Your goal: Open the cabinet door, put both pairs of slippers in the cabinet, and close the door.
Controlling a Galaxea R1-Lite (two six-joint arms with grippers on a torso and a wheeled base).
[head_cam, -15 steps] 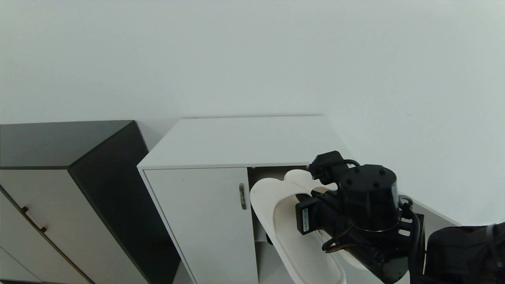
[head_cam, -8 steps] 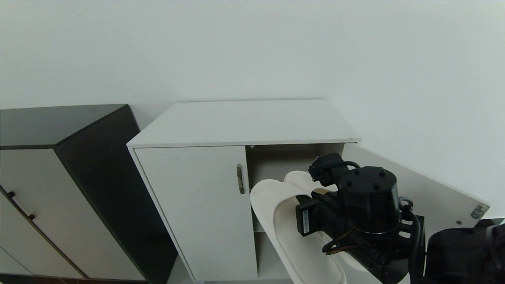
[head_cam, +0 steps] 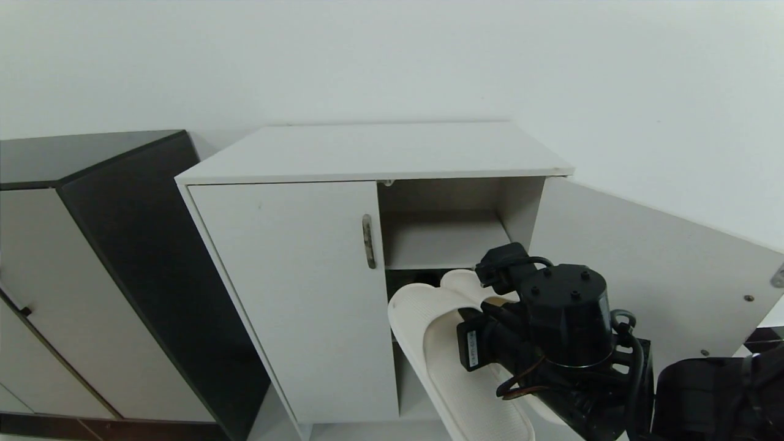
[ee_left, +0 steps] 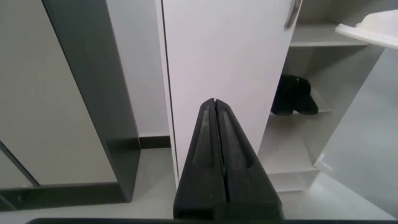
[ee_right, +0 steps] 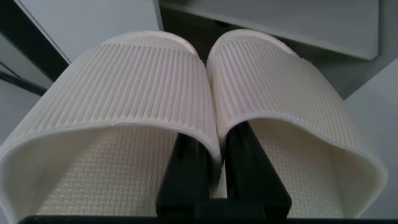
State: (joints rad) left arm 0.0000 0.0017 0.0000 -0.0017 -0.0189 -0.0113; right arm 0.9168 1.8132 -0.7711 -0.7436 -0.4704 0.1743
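We hold the white slippers (head_cam: 422, 312) pinched between the fingers of our right gripper (ee_right: 213, 155) before the open cabinet (head_cam: 380, 150), while the fingers of our left gripper (ee_left: 214, 109) sit pressed together, empty, facing its closed door (head_cam: 288, 288)

No legible text in any view. The only printed item is a small white label (head_cam: 473, 349) on the side of the black box (head_cam: 474, 318) at the wrist of the right arm (head_cam: 566, 318), just beside the white slippers (head_cam: 422, 312). It carries dark print, too small to read.
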